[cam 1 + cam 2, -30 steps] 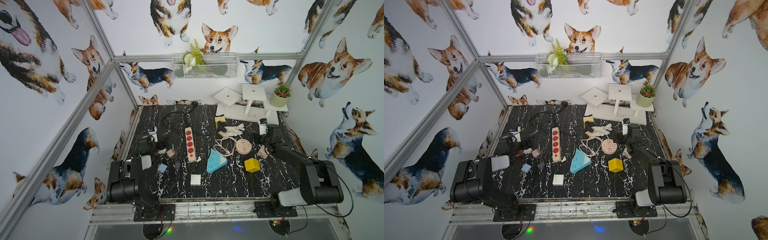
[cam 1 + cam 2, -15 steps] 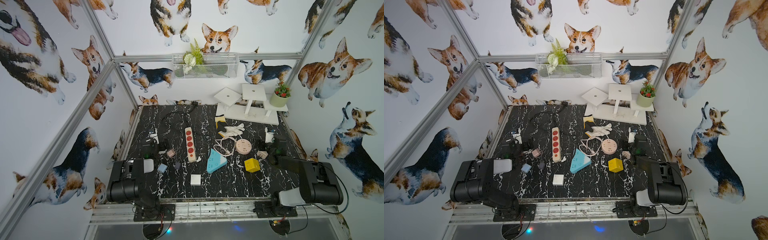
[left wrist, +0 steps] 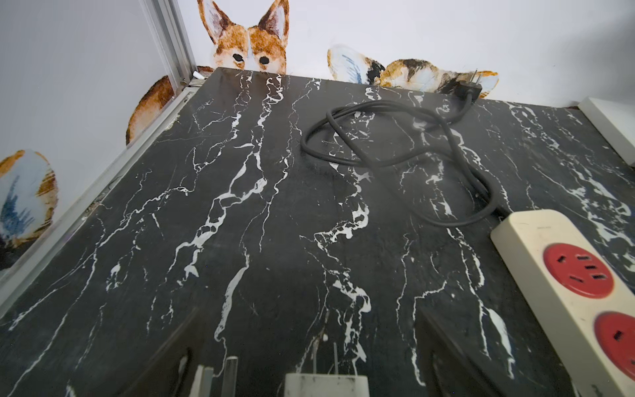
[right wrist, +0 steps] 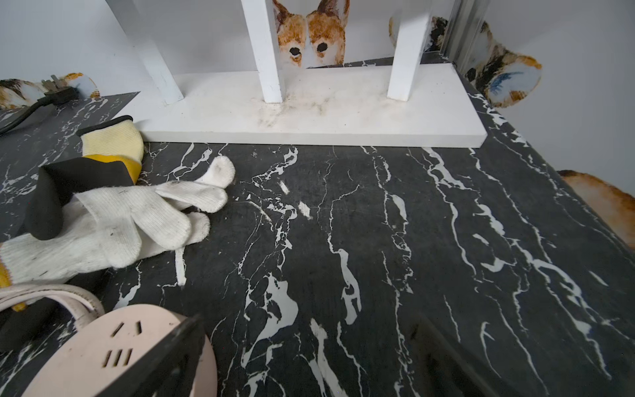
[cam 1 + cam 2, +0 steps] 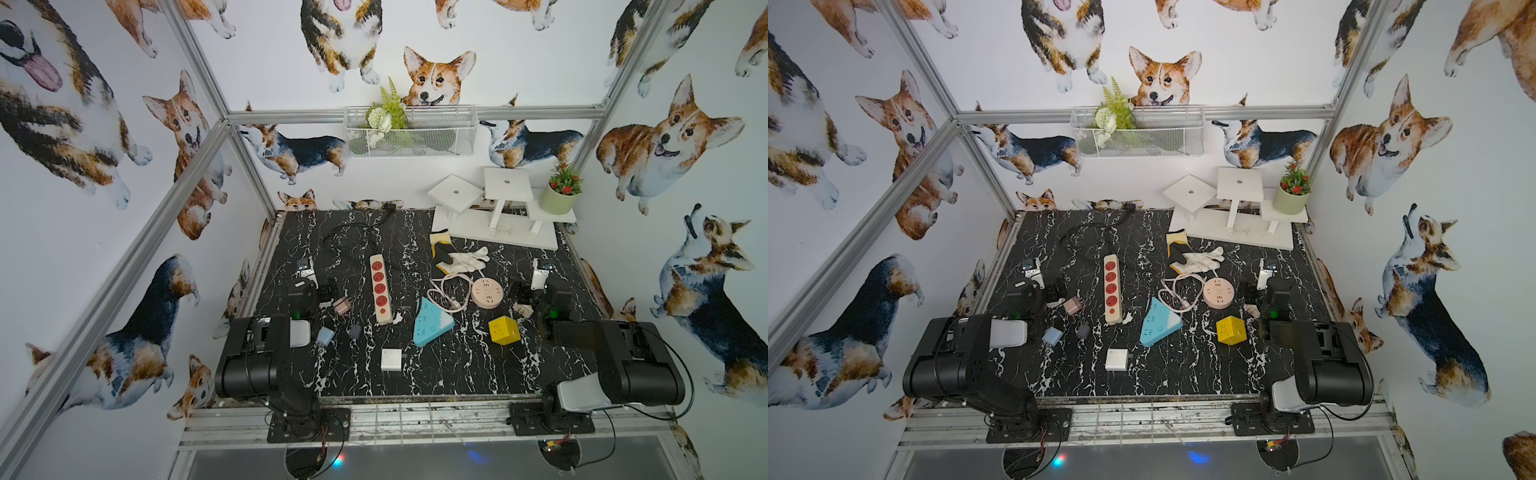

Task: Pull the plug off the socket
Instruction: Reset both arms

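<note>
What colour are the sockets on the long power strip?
Red sockets, cream strip; left wrist view.

A small beige plug [image 5: 522, 309] lies loose on the black marbled surface [image 5: 436, 365], just beside the right claw [image 5: 532, 291] and apart from the round pink socket [image 5: 487, 293]. The socket lies flat to that claw's left, slotted face up, with its pale cord [image 5: 446, 291] looped alongside.

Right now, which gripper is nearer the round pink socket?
Right. The right gripper sits open just beside the round pink socket, on the right arm's side of it. The left gripper is far off, on the other side of the long power strip.
</note>
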You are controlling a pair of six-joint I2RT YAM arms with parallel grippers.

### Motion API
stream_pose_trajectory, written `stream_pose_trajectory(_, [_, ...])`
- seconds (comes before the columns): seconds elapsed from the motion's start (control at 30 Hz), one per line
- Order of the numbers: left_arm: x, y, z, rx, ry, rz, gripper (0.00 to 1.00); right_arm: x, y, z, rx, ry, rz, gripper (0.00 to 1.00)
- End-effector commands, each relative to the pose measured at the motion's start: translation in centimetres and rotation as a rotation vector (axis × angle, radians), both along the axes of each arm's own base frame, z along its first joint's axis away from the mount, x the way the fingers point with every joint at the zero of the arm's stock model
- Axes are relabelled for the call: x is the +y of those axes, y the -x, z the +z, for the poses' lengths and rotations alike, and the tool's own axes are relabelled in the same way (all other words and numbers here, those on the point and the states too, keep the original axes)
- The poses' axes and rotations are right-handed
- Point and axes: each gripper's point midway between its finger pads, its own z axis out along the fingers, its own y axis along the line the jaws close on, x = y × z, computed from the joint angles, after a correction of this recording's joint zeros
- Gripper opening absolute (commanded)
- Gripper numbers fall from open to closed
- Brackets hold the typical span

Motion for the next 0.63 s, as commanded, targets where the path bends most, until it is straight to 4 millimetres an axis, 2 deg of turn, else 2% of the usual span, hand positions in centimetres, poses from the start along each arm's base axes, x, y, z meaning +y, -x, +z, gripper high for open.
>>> stream_pose_trajectory(0.0, [0.09,-0.21,0.63,-0.028,-0.001,0.007,1.00,-0.27,-0.57,1.10,-0.046,0.008,-0.016,1.00])
stream_pose_trajectory(0.6, [0.13,-0.25,0.55,-0.024,0.003,0.005,1.00,-0.26,-0.56,1.07,-0.046,0.008,-0.015,1.00])
